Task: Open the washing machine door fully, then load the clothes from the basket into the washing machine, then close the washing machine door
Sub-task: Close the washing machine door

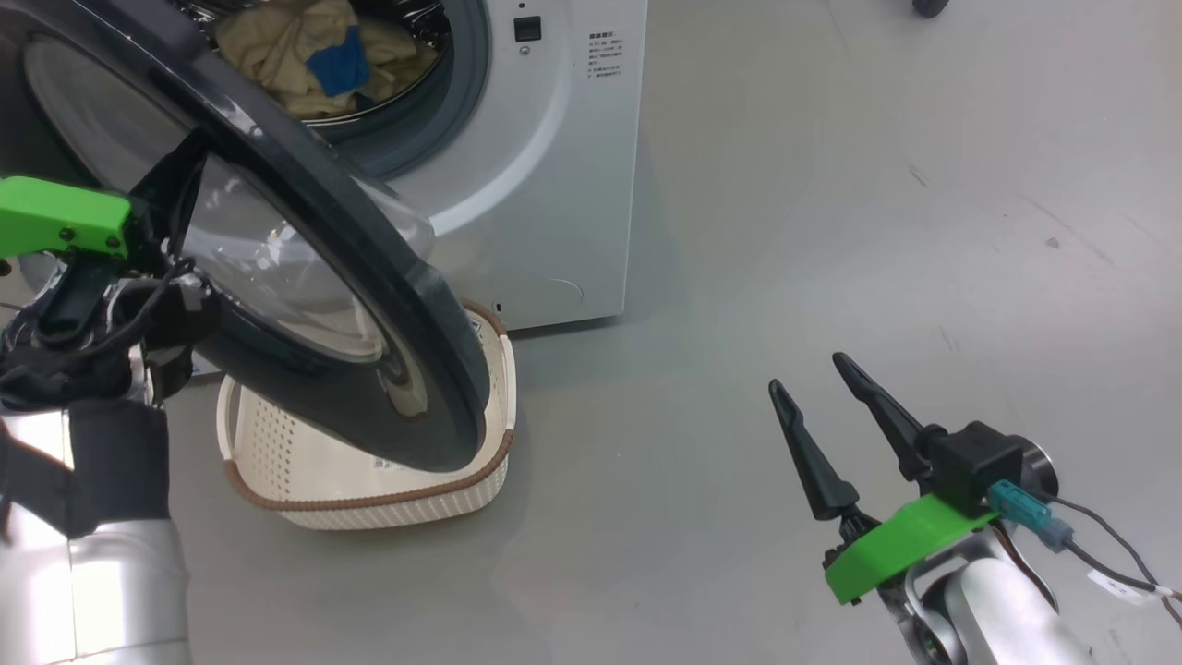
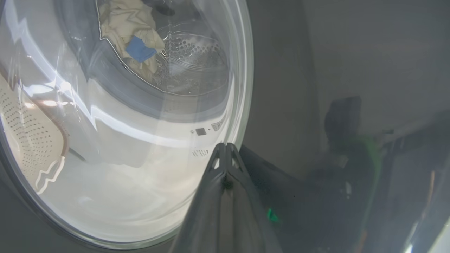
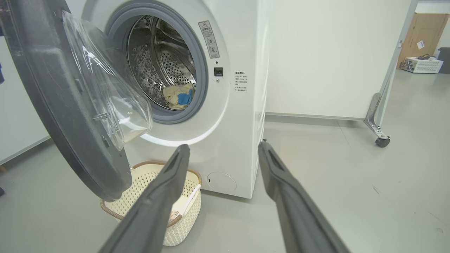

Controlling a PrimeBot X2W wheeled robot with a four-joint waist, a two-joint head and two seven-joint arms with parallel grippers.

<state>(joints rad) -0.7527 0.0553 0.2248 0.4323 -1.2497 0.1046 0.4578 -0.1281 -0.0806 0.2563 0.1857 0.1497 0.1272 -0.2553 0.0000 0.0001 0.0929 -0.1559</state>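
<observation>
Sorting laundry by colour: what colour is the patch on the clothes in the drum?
Bright blue patch, clearest in head view.

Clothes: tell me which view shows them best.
Head view: the clothes show large and direct, blue patch plain, though the door overlaps their left edge. The left wrist view shows the clothes through the door's curved glass, warped. The right wrist view shows the clothes small, deep in the drum.

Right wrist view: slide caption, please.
Open right gripper faces the washing machine: clothes in drum, door half open, basket beneath.
</observation>
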